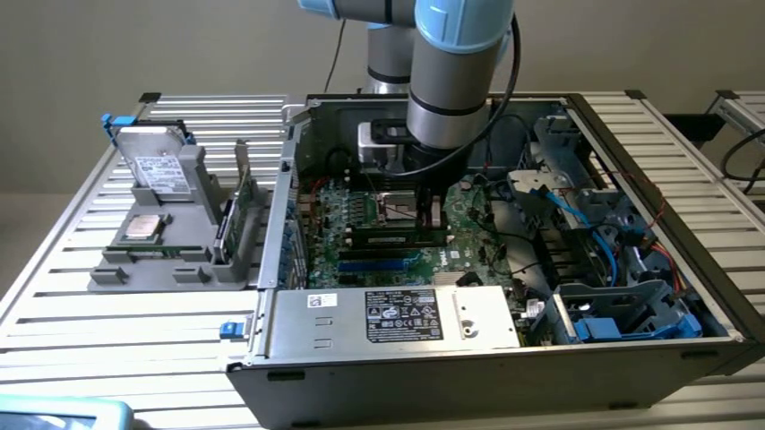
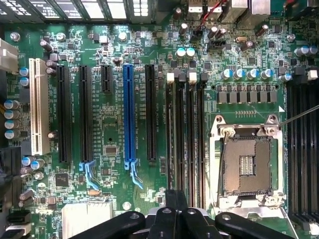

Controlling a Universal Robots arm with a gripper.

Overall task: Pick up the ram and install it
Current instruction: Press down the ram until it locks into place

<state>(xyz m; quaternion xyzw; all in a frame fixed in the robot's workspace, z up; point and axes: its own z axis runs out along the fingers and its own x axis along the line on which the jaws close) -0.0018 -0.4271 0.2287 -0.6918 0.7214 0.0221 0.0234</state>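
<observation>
Table [image 1: 72, 269] of slatted metal carries everything I see. The open computer case [image 1: 478, 376] takes up most of it, lying on its side with the opening upward.

Contents of the case:
- motherboard [image 2: 109, 124], flat on the case floor;
- power supply [image 1: 395, 315] with a white label, along the case's near wall;
- blue cables [image 1: 574, 210] and a drive cage towards the exterior view's right;
- CPU socket [image 2: 246, 164], uncovered, with a bank of black memory slots [image 2: 187, 139] just beside it.

Outside the case, towards the exterior view's left, a grey fixture [image 1: 120, 269] holds a silver hard drive [image 1: 158, 170] and a green card [image 1: 243, 210] standing on edge.

The arm [image 1: 460, 63] reaches down through the case opening, with free room between it and the case walls. The gripper [image 2: 177, 221] hangs over the motherboard, its fingers [image 2: 162, 221] pressed against the ram [image 2: 176, 199]. I see the ram edge-on, in one of the memory slots.
</observation>
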